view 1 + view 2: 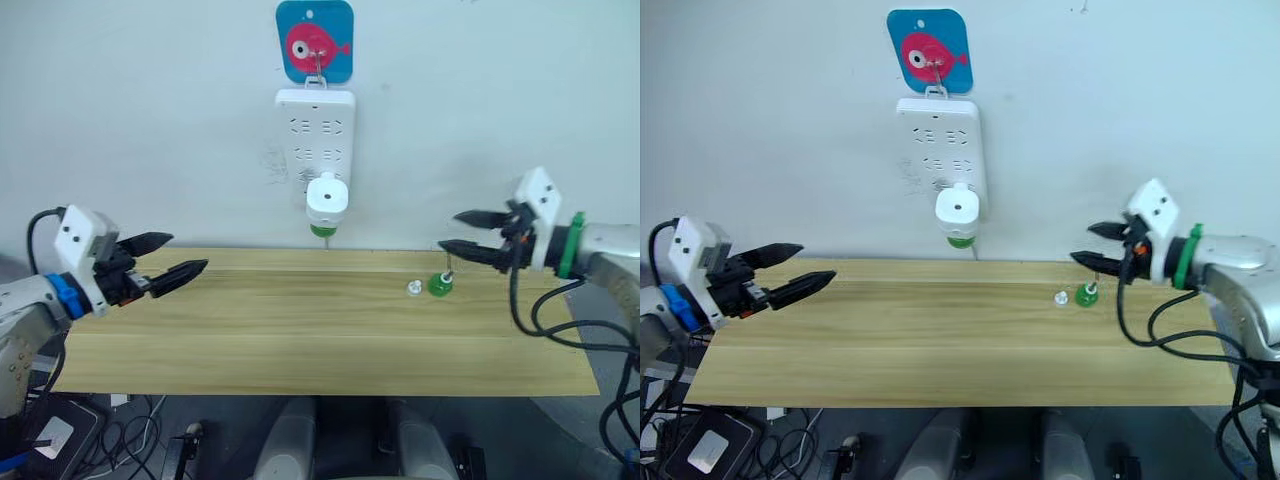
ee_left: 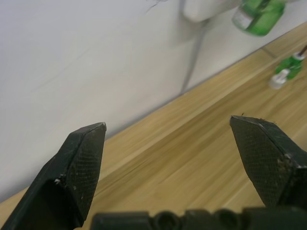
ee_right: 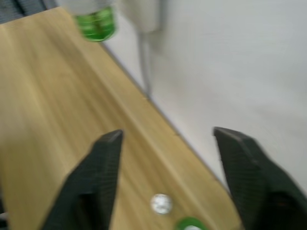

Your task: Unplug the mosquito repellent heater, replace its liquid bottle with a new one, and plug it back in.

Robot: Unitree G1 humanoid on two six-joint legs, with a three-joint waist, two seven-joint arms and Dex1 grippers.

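The heater (image 1: 326, 197) is seen plugged into the bottom of the white power strip (image 1: 315, 135) hung on the wall, with its green bottle (image 1: 321, 230) fitted underneath, above the back edge of the tabletop (image 1: 300, 330). The new bottle (image 1: 440, 283) is stood on the tabletop toward the right, uncapped, with a small white cap (image 1: 414, 288) laid just beside it. The left gripper (image 1: 180, 256) is held over the tabletop's left end, fingers spread and empty. The right gripper (image 1: 456, 231) is held well above the new bottle, fingers likewise parted.
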